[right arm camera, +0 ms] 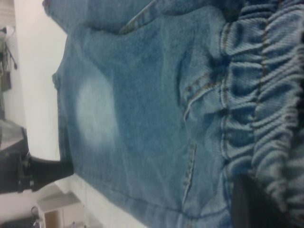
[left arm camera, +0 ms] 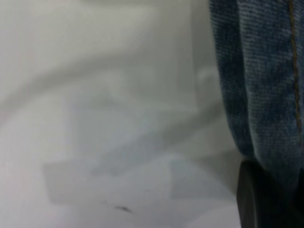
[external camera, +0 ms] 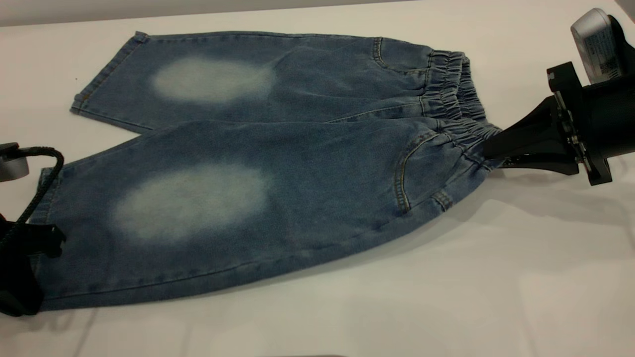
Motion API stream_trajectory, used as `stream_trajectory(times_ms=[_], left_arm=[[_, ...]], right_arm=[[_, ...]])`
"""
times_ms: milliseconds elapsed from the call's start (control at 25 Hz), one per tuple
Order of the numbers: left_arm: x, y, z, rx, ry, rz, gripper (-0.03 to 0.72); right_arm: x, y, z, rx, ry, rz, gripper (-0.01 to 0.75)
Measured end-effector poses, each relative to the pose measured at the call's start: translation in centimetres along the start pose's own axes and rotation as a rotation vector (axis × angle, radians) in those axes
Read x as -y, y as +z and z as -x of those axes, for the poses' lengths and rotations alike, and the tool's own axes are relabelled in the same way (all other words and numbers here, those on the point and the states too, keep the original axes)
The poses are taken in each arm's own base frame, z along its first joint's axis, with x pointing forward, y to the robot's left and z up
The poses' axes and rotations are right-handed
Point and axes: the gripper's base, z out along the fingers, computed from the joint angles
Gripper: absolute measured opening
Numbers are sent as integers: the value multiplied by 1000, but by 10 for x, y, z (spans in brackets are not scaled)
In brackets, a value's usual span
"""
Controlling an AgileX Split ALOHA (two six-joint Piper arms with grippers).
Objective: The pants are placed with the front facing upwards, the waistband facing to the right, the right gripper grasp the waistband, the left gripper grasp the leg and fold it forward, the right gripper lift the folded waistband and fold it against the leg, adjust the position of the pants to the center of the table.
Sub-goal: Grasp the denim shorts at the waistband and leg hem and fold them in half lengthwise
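Observation:
The blue denim pants lie front up on the white table, legs to the left and the gathered waistband to the right. My right gripper is shut on the near part of the waistband, and that corner sits slightly off the table with a shadow under it. In the right wrist view the ruched waistband runs into a black finger. My left gripper is at the hem of the near leg, shut on it. In the left wrist view the leg's hem meets a dark finger.
A thin black cable loops above the left gripper. A silver camera housing rides on the right wrist. The table's far edge runs just behind the far leg. Bare tabletop extends in front of the pants.

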Motion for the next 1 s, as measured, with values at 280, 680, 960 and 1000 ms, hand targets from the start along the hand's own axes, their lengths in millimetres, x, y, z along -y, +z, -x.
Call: stream_trajectory(times_ms=[280, 680, 960, 1000], left_arm=[[11, -41, 4, 108, 45, -32, 53], [29, -131, -8, 351, 117, -132, 53], [37, -166, 29, 470, 156, -133, 53], [39, -165, 36, 468, 160, -130, 53]], right_arm=[[-30, -17, 13, 40, -44, 26, 39], [-74, -50, 14, 83, -105, -52, 39], [-70, -56, 17, 117, -80, -164, 39], [-69, -56, 18, 123, -76, -176, 39]])
